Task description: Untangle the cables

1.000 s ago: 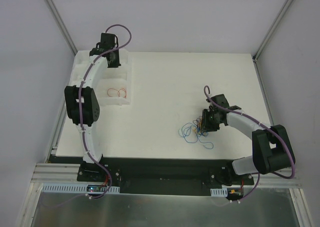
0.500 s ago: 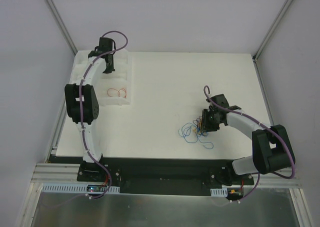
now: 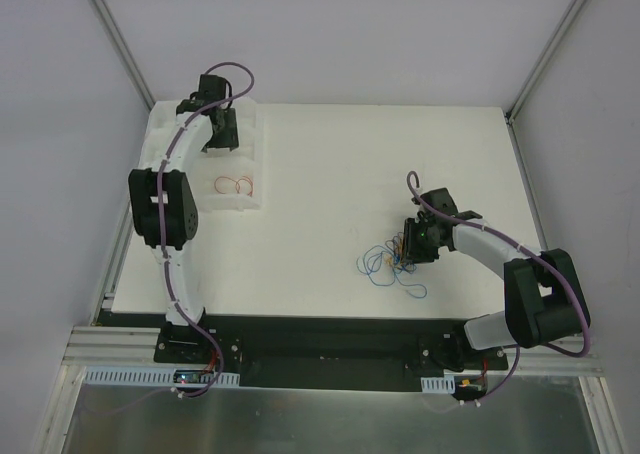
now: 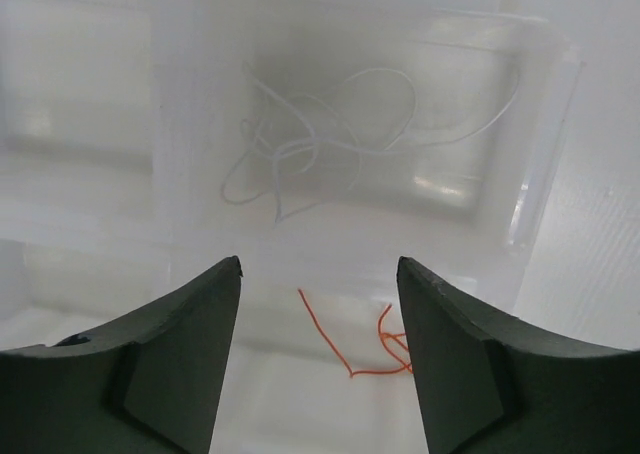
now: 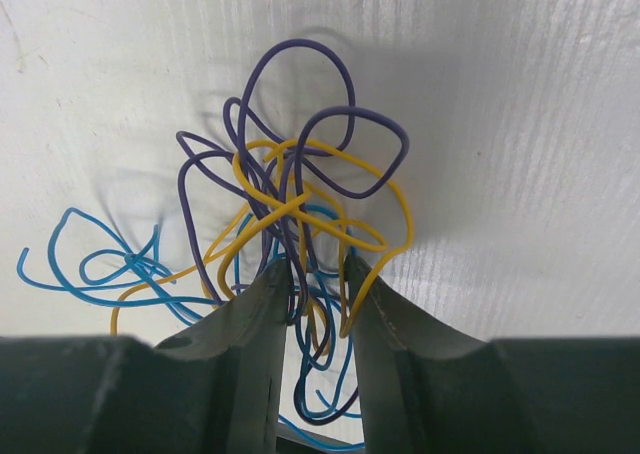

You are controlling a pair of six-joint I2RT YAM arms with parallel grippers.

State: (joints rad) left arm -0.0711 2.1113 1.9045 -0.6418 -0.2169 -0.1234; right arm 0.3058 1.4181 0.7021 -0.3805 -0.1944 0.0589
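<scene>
Right gripper point(image 5: 316, 267) part open around the cables point(image 5: 292, 206) — a purple-yellow-blue knot; left gripper point(image 4: 319, 266) gaping over the tray point(image 4: 522, 209). Inside it — a white wire point(image 4: 330, 146)

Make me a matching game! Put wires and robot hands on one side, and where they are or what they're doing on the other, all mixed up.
Things:
1. left gripper
2. right gripper
3. red wire
4. tangled wires

Places or states:
A. lying in the white tray
B. part open around some strands of the tangle
C. open, holding nothing
D. bunched together on the table

Pairs: 1-C, 2-B, 3-A, 4-D
</scene>
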